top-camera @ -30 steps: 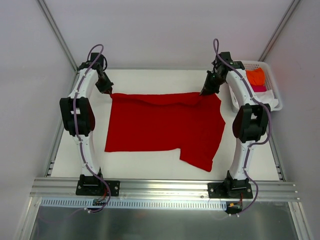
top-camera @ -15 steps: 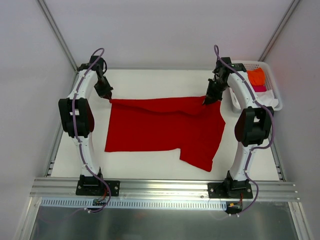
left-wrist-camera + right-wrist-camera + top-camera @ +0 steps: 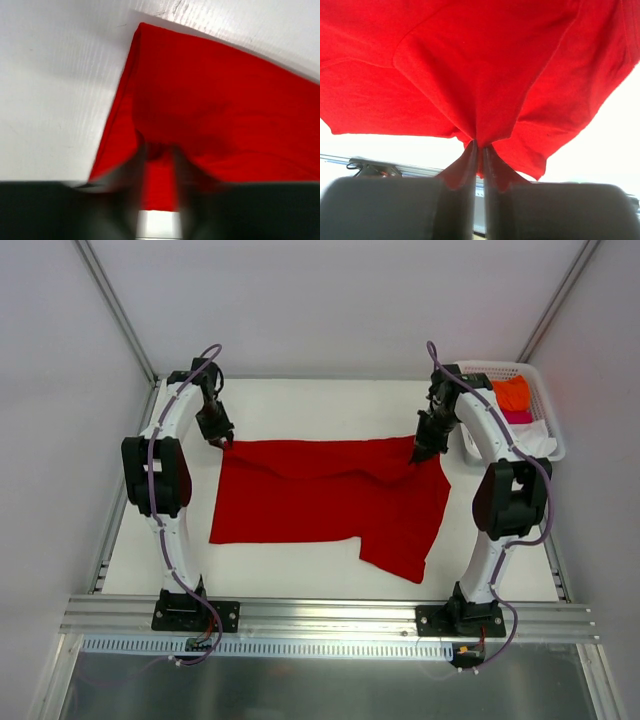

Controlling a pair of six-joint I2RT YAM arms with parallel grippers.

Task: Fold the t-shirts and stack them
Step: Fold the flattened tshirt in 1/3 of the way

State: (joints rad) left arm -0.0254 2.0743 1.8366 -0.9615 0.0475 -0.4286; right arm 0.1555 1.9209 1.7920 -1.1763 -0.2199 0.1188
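The left gripper (image 3: 157, 150) is opening, letting go of the far-left corner of the deep red soft cloth t-shirt (image 3: 330, 495). The right gripper (image 3: 479, 147) is still clamping the far-right corner. The far edge lies nearly straight, probably for a fold. The rest is lying on the white table (image 3: 300, 400), left of the white plastic lattice basket (image 3: 548, 436).

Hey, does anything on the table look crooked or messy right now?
Only the red t-shirt: it has a soft crease just in front of its far edge, and one sleeve juts out at the near right.
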